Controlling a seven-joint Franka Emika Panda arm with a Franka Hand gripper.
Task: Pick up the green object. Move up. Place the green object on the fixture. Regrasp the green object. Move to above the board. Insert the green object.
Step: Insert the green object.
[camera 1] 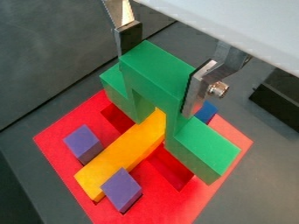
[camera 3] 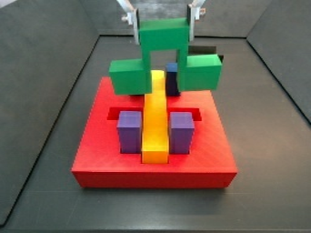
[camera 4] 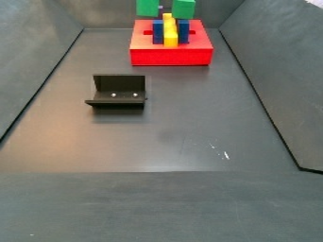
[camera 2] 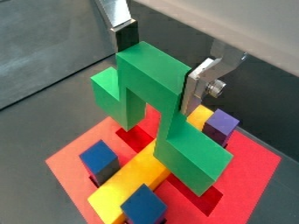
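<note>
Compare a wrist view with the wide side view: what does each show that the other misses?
Only a wrist view shows the gripper with its finger plates clamped on the green object, close above the yellow bar. Only the wide side view shows the whole fixture, standing bare on the floor, far from the board. Both show the green object over the red board.

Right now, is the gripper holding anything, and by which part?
Yes. The gripper holds the green object by its upper block, fingers clamped on opposite sides, above the board.
</note>
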